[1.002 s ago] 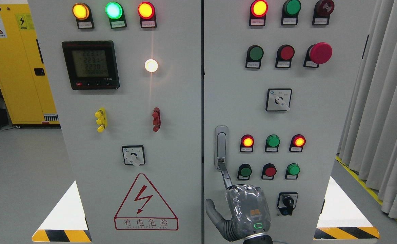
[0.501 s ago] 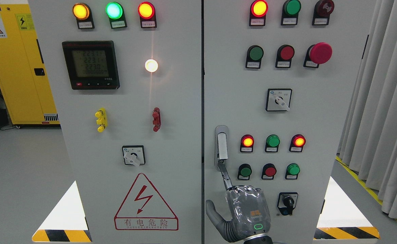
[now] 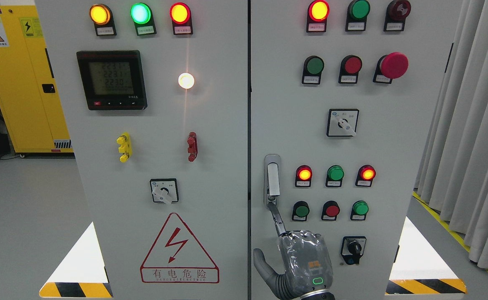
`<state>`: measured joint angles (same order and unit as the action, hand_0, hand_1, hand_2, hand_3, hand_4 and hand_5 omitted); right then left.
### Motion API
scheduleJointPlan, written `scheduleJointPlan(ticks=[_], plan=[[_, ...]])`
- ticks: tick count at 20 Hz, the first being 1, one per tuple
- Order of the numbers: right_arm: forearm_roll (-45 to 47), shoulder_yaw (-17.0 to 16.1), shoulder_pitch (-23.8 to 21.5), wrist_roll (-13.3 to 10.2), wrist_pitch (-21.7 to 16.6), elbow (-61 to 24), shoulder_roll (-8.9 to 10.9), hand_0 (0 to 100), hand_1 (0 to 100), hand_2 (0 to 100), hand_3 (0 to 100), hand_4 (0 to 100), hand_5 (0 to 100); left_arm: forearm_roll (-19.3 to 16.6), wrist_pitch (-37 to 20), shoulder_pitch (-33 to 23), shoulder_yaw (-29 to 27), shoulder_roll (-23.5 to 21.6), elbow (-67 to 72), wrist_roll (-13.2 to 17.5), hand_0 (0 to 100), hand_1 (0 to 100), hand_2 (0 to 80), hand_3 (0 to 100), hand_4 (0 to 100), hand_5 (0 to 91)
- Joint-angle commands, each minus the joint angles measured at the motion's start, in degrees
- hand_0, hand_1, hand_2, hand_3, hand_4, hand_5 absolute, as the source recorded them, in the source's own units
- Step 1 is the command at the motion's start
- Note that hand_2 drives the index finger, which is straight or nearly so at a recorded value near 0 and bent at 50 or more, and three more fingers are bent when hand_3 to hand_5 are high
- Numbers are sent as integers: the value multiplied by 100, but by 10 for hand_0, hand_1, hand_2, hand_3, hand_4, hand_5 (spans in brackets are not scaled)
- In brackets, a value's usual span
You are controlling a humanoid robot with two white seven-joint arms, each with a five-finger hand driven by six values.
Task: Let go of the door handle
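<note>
**Index finger at the foot of the door handle**

The door handle [image 3: 272, 180] sits on the right cabinet door [image 3: 414, 137], just left of a row of three lamps, the outer two lit. Its silver lever stands upright with the lower end lifted out of its recess. Directly below the handle, the right hand [image 3: 300, 260] enters from the bottom edge, wrapped in clear plastic. Its index finger [image 3: 278, 217] points upward, the tip touching the base of the handle under the lever. The thumb is spread to the left, the other fingers hidden; it grips nothing.

Upright silver door handle [image 3: 272, 180], popped out
</note>
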<state>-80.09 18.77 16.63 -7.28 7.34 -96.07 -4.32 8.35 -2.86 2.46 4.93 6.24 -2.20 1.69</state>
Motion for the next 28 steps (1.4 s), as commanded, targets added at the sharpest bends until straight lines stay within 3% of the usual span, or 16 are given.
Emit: scheduleJointPlan(ticks=[1, 19, 20, 21, 23, 24, 26, 28], plan=[[11, -5, -19, -45, 4, -26, 1, 495, 338, 53, 1000, 1000, 1000, 0, -4, 0, -1, 0, 0, -2, 120, 556, 0, 0, 0, 0], [55, 30, -98, -133, -48, -597, 37, 491, 340, 89, 1000, 1000, 1000, 0, -4, 0, -1, 0, 0, -2, 120, 556, 0, 0, 0, 0], [64, 22, -98, -142, -48, -623, 37, 492, 340, 113, 1000, 1000, 1000, 0, -4, 0, -1, 0, 0, -2, 120, 556, 0, 0, 0, 0], [73, -5, -98, -133, -57, -684, 45, 497, 343, 224, 1000, 994, 1000, 0, -4, 0, -1, 0, 0, -2, 120, 556, 0, 0, 0, 0], [91, -31, -151, -125, -75, -772, 63, 528, 355, 288, 1000, 971, 1000, 0, -4, 0, -1, 0, 0, -2, 120, 556, 0, 0, 0, 0], [99, -40, -168, -107, -92, -816, 63, 580, 368, 362, 995, 931, 984, 0, -4, 0, -1, 0, 0, -2, 120, 556, 0, 0, 0, 0], [108, -58, -186, -107, -154, -904, 72, 717, 381, 466, 848, 849, 839, 0, -4, 0, -1, 0, 0, -2, 120, 556, 0, 0, 0, 0], [169, -110, -186, -81, -163, -966, 63, 715, 384, 496, 818, 823, 799, 0, -4, 0, -1, 0, 0, -2, 120, 556, 0, 0, 0, 0]])
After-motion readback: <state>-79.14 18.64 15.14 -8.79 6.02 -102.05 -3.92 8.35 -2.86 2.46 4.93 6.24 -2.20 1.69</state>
